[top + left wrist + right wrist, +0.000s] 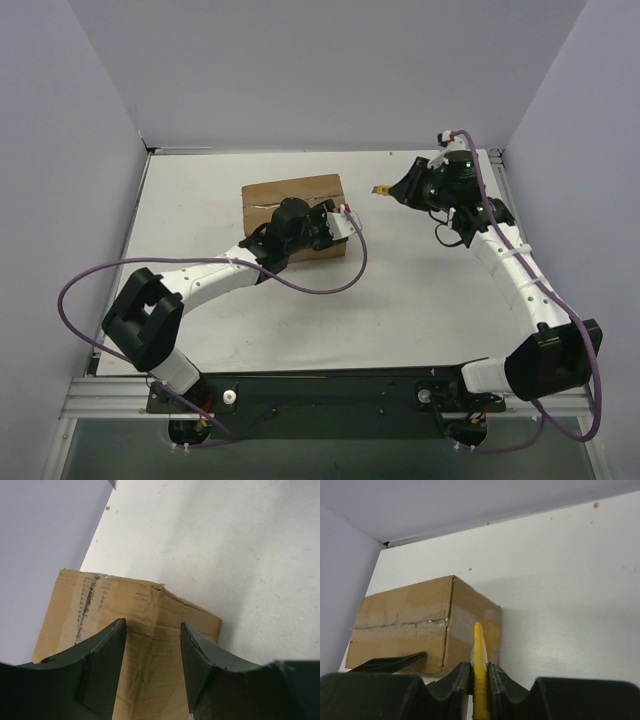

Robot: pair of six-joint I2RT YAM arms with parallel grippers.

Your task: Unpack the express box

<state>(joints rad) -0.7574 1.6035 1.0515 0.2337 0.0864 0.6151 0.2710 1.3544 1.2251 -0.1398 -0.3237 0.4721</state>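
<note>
A white table [400, 300] sits enclosed by plain pale lavender walls [320, 70].

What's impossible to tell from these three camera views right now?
- What the express box contains: it is closed in all views.
- Box's near top edge, top view: under the left hand.
- The shape of the yellow tool in the right hand: edge-on in right wrist view, tiny in top view.

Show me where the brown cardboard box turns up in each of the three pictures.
Top external: express box just above centre, partly under the left arm.
Left wrist: express box lower left, behind the open left gripper.
Right wrist: express box left of centre, beyond the yellow tool in the right gripper.
Shared landmark: the tape seam along its top.
</note>
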